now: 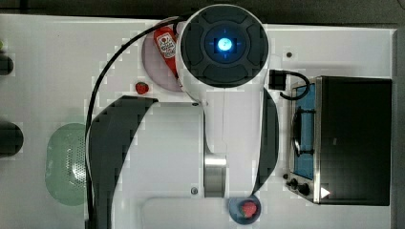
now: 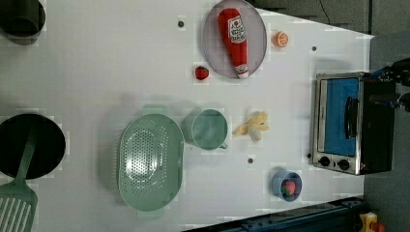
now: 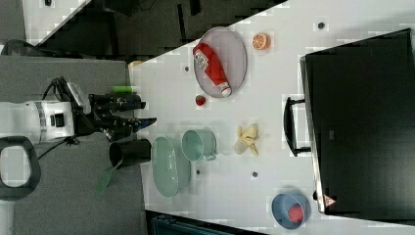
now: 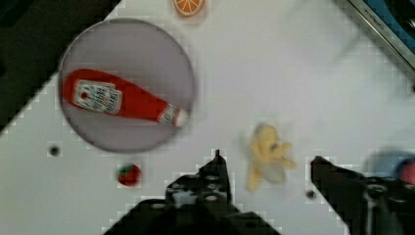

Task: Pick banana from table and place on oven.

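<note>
Open, empty tool (image 4: 266,164) above banana (image 4: 266,152); ketchup bottle (image 4: 120,100) label unreadable.

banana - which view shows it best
The left view: the banana lies unobstructed on the table, peel flaps clear. The right view shows it too, smaller; the wrist view shows it blurred between the open gripper fingers.

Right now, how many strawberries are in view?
2. One strawberry lies loose on the table, just beside the grey plate that holds the ketchup bottle. The other strawberry sits in the blue bowl near the oven. The cup could hide more.
</note>
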Robot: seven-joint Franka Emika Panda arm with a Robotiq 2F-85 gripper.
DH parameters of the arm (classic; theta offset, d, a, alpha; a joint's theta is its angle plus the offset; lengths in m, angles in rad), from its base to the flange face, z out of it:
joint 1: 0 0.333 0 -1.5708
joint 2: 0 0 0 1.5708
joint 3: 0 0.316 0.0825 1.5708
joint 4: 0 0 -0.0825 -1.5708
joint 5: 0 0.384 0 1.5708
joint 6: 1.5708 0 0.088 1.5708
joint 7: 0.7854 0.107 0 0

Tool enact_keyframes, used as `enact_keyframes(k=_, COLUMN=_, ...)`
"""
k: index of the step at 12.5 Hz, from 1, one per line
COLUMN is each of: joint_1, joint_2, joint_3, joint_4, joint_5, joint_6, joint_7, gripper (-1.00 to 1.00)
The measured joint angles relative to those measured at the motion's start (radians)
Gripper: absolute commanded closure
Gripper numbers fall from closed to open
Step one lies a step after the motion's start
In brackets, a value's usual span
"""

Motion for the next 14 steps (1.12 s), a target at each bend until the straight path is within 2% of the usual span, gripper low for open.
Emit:
enact_keyframes(k=2, joint_1=0.004, joint_2=-0.214, joint_3=-0.009, joint_4=-0.229, joint_5=0.000, joint_6=-0.097, joint_7=0.041, gripper=-0.81)
enact_keyframes(k=3, joint_1=0.003, joint_2=-0.317, joint_3=-0.015, joint_4=-0.306, joint_5=0.000, joint_6=-0.098, joint_7=0.058, gripper=-1.00)
enact_keyframes(k=4, joint_1=-0.007, joint_2=-0.399, joint_3=-0.015, joint_4=-0.349, joint_5=0.008, joint_6=-0.093, joint_7=0.060, gripper=-1.00)
enact_keyframes(k=6, joint_1=-0.016, joint_2=-0.485, joint_3=-0.016, joint_4=-0.347, joint_5=0.008, joint_6=-0.080, joint_7=0.066, gripper=-1.00)
enact_keyframes(k=9, joint_1=-0.030, joint_2=-0.475, joint_3=-0.018, joint_4=-0.345, joint_5=0.019, joint_6=0.002, joint_7=0.069, gripper=-1.00)
enact_keyframes(k=11, joint_1=-0.027, joint_2=-0.404, joint_3=-0.025, joint_4=-0.399, joint_5=0.013, joint_6=0.122, joint_7=0.069, gripper=-1.00)
enact_keyframes(k=14, joint_1=-0.009, joint_2=-0.248, joint_3=-0.028, joint_4=-0.560, joint_5=0.012, joint_6=0.330, joint_7=0.068, gripper=-1.00)
